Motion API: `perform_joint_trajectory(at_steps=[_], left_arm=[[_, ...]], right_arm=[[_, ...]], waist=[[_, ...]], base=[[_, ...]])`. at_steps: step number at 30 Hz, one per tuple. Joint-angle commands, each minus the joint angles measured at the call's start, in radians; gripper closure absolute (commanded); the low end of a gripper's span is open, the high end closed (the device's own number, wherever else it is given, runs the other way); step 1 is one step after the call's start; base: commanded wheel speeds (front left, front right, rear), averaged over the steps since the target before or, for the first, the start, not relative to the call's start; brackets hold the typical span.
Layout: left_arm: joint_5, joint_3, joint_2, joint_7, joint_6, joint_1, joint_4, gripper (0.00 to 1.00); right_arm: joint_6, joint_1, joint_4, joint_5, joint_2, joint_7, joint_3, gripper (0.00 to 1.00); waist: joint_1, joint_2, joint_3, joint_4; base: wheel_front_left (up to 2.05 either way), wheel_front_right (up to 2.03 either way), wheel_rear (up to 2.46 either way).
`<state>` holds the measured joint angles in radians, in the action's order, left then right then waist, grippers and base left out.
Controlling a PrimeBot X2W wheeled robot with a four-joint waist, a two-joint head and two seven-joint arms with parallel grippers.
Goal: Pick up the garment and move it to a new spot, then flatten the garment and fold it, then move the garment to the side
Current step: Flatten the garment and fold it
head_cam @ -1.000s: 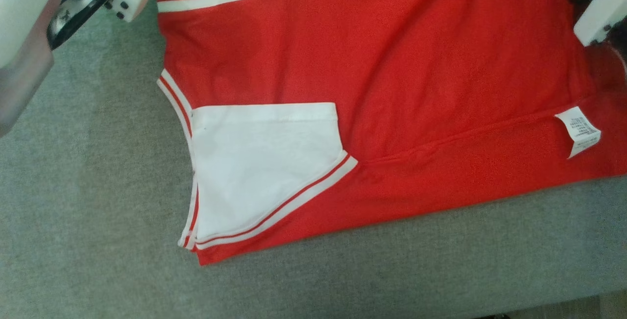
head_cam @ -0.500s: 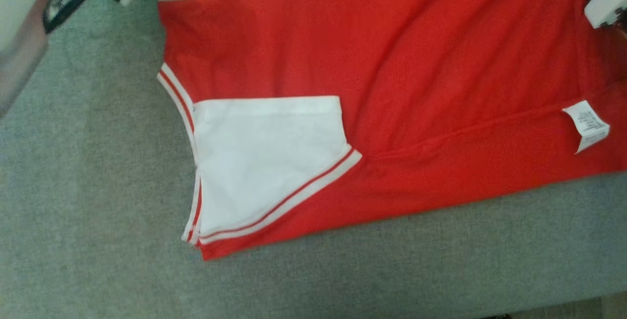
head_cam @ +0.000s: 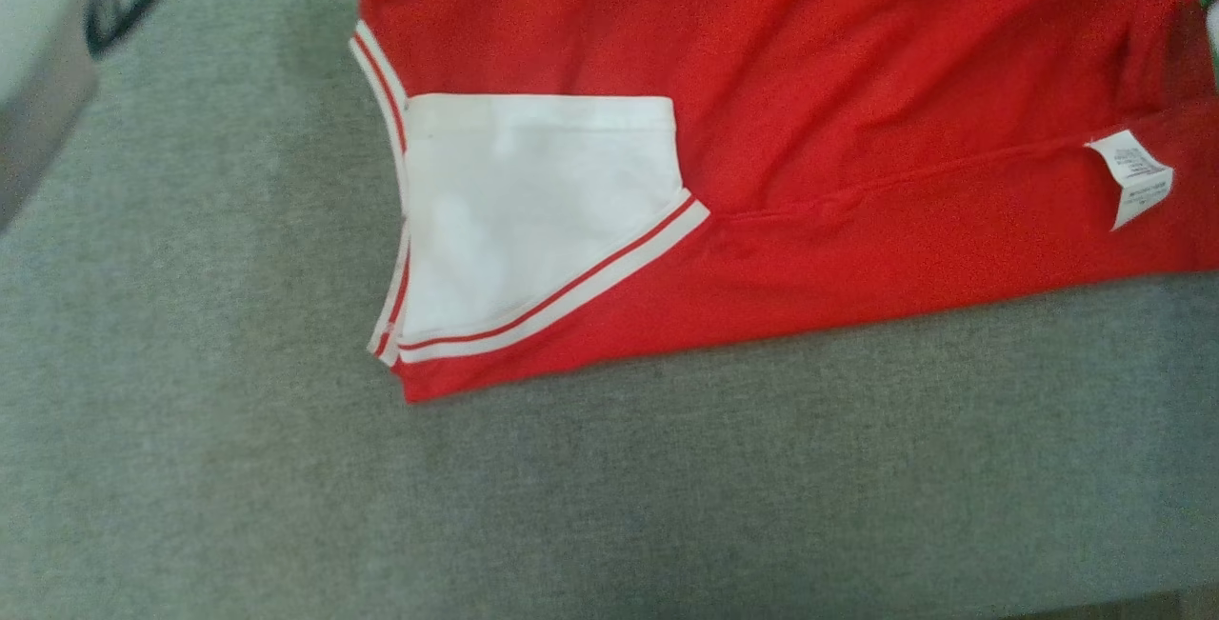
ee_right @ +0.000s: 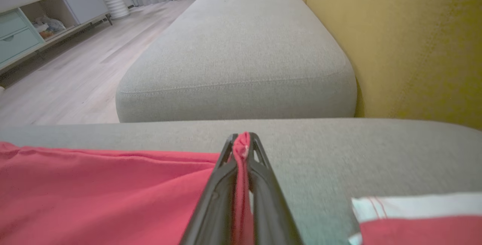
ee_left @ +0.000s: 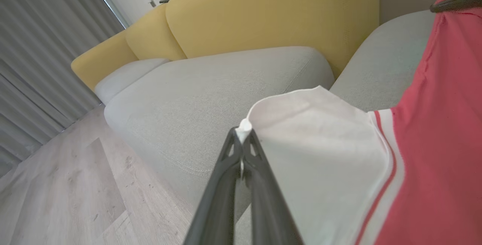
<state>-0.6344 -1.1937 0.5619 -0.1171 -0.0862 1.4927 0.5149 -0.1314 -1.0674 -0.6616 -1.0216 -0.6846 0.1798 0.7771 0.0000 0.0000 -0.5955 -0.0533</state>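
Left gripper (ee_left: 243,134), right gripper (ee_right: 241,139) pinch garment (head_cam: 857,77).

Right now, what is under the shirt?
The grey cushion shows beyond the shirt on its left and near sides, and the shirt lies on it. Anything between cloth and cushion is covered, so I cannot tell.

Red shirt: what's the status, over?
Left gripper shut on shirt, white sleeve corner. Right gripper shut on red edge. Shirt spread over grey sofa. Nothing in the way.
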Motion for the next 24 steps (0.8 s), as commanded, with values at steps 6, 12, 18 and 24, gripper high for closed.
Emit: perform_joint_trajectory(at_steps=[6,12,18,24], left_arm=[[-0.034,0.028,0.139,-0.011,0.071,-0.127,-0.211,1.00],[-0.032,0.000,0.276,0.004,0.175,-0.276,-0.422,1.00],[-0.074,-0.016,0.387,0.037,0.270,-0.405,-0.638,1.00],[-0.098,-0.045,0.450,0.089,0.362,-0.528,-0.828,1.00]], right_arm=[[0.001,0.181,0.062,-0.022,-0.085,0.050,-0.023,1.00],[0.001,0.300,0.103,-0.014,-0.097,0.070,-0.059,1.00],[0.001,0.395,0.123,0.016,-0.091,0.077,-0.100,1.00],[0.001,0.476,0.123,0.048,-0.068,0.079,-0.155,1.00]], waist=[[0.0000,0.0000,0.068,0.031],[0.0000,0.0000,0.121,0.031],[0.0000,0.0000,0.163,0.029],[0.0000,0.0000,0.185,0.032]], base=[[0.00,0.00,0.00],[0.00,0.00,0.00],[0.00,0.00,0.00],[0.00,0.00,0.00]])
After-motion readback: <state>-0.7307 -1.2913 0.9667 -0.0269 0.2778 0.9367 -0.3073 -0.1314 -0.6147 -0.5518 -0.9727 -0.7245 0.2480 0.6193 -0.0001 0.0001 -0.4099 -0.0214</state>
